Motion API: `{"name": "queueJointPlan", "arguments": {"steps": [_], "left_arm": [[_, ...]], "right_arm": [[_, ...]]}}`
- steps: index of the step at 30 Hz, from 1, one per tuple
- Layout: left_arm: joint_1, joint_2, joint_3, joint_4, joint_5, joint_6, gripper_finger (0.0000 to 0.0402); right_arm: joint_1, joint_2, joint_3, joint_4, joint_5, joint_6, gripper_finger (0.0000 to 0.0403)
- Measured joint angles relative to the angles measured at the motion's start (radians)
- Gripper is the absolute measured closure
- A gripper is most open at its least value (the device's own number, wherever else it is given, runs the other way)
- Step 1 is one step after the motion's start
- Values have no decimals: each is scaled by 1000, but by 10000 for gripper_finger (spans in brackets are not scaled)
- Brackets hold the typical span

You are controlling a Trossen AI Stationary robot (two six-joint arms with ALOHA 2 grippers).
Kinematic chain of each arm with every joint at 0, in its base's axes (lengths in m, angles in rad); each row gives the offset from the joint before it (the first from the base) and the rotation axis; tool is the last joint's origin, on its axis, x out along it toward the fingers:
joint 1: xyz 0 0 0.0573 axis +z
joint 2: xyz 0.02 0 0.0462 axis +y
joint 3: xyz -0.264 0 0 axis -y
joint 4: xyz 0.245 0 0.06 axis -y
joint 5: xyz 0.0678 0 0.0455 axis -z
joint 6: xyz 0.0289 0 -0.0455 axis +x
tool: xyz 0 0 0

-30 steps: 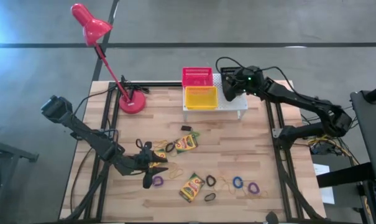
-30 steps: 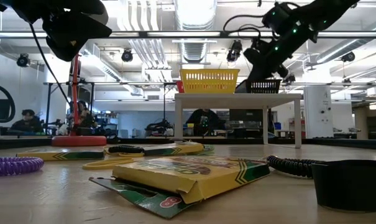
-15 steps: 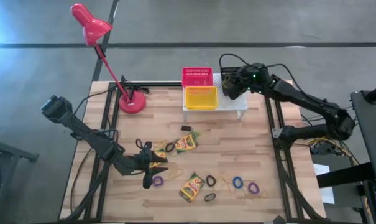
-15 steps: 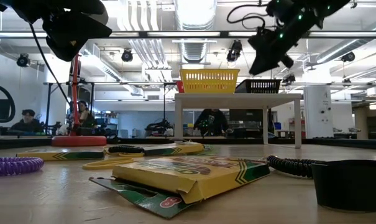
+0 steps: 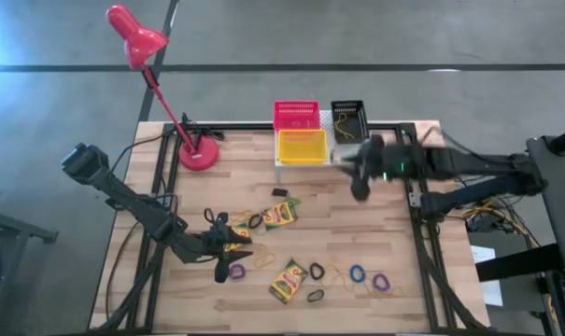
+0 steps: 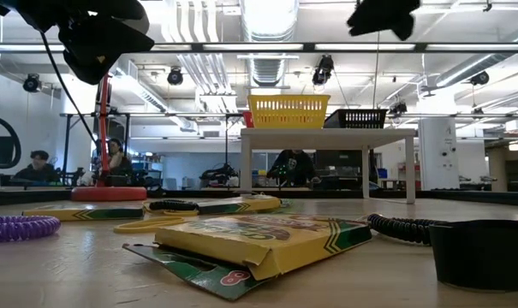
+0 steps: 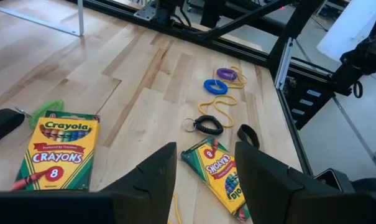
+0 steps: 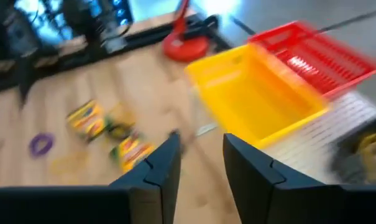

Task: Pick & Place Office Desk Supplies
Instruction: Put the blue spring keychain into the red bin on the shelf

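right pincer (image 5: 360, 175) open, empty, over table beside shelf | left pincer (image 7: 203, 180) open, empty, above crayon boxes (image 7: 56, 149) | loops (image 5: 357, 274) scattered near front edge | risk: right arm's swing clips yellow basket (image 5: 302, 147)

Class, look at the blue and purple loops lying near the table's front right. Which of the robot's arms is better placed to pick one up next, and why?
Probably the right. The right gripper, open and empty, is on the side of the blue loop and purple loop. The left gripper sits farther off, over crayon boxes.
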State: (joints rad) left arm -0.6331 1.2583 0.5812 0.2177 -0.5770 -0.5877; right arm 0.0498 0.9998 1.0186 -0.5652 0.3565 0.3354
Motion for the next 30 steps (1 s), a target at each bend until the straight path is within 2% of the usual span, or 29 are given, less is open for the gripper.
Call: {"name": "queueJointPlan", "arguments": {"steps": [7, 10, 13, 15, 17, 21, 24, 30], "left_arm": [[0, 0, 0, 2, 0, 1, 233], [0, 0, 0, 3, -9, 1, 233], [0, 0, 0, 3, -30, 3, 233], [0, 0, 0, 3, -45, 3, 233], [0, 0, 0, 3, -52, 5, 233], [0, 0, 0, 3, -52, 4, 233], [0, 0, 0, 3, -52, 4, 233], [1, 0, 0, 3, -52, 5, 233]], "right_arm": [[485, 36, -92, -3, 320, 273, 315], [627, 114, -95, -6, 373, 380, 326], [710, 212, -93, -7, 373, 460, 337], [743, 281, -93, -32, 354, 498, 342], [757, 344, -94, -77, 288, 555, 345], [740, 451, -98, -190, 130, 803, 338], [725, 510, -108, -189, 15, 830, 313], [703, 581, -125, -184, -104, 834, 251]]}}
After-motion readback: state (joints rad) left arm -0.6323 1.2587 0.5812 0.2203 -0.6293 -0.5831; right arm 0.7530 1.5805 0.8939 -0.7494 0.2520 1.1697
